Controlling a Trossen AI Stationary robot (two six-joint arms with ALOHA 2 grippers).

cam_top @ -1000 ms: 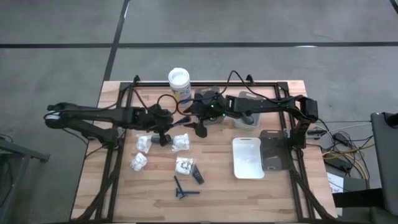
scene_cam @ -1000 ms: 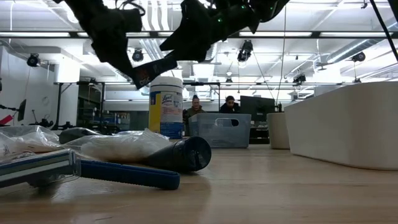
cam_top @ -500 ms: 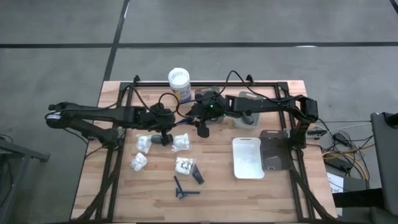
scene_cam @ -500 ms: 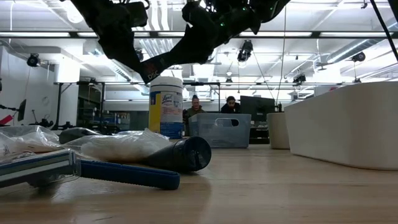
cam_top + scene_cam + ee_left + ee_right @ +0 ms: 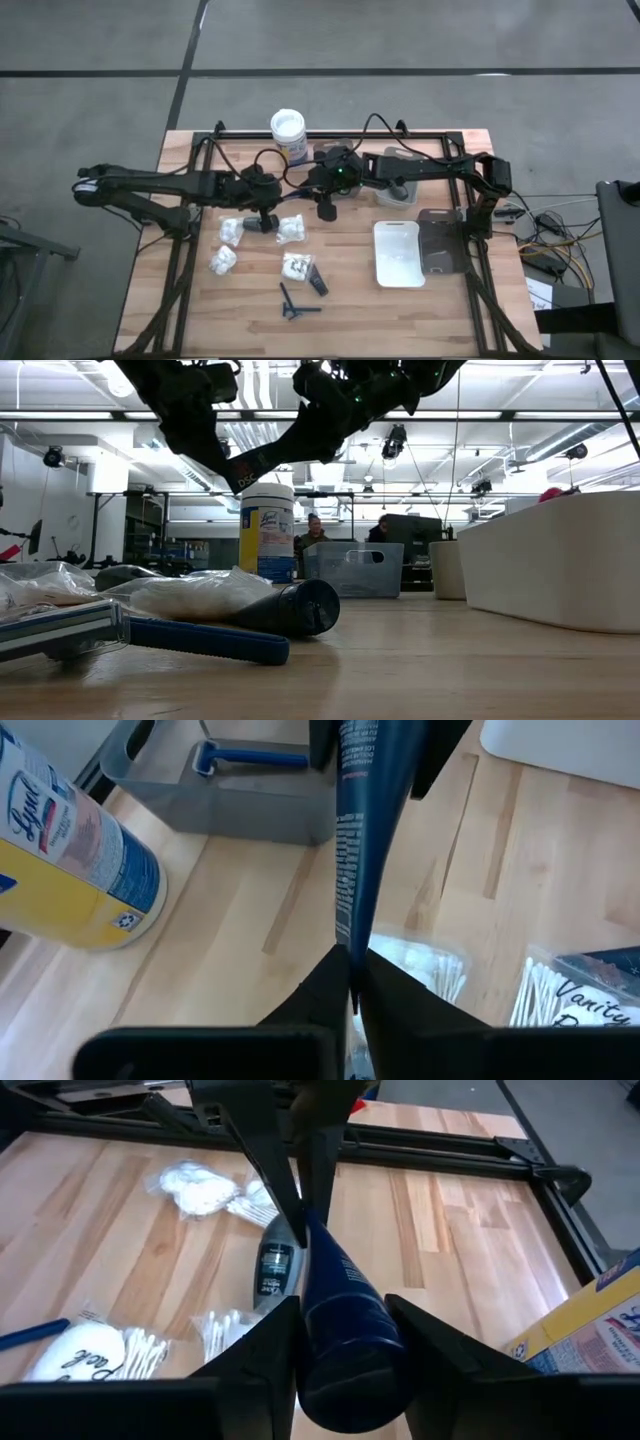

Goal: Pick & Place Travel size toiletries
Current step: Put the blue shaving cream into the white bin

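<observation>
Dark blue tube (image 5: 360, 850) hangs above the surface (image 5: 350, 300), shared between both arms over the middle of the table. Left gripper (image 5: 352, 970) has its fingers pressed on the flat crimped end. Right gripper (image 5: 343, 1312) has its fingers against both sides of the fat cap end. I read this as a handover.

Risks:
- If the left lets go before the right has a firm squeeze, the round end could slip and the tube would drop onto the cotton-swab packets (image 5: 130, 1355) and the dark bottle (image 5: 273, 1265) underneath.
- If both pull while clamped, the tube could bend or twist out.

Containers:
- The grey tray (image 5: 220, 805) at the back holds one blue razor (image 5: 250, 760).
- I can't see the rest of its inside.
- The white tray (image 5: 397, 255) on the right side shows nothing in it from above.
- The dark tray (image 5: 440, 245) beside it looks the same.
- The white-lidded tub (image 5: 287, 128) stands at the back edge and is not part of this.
</observation>
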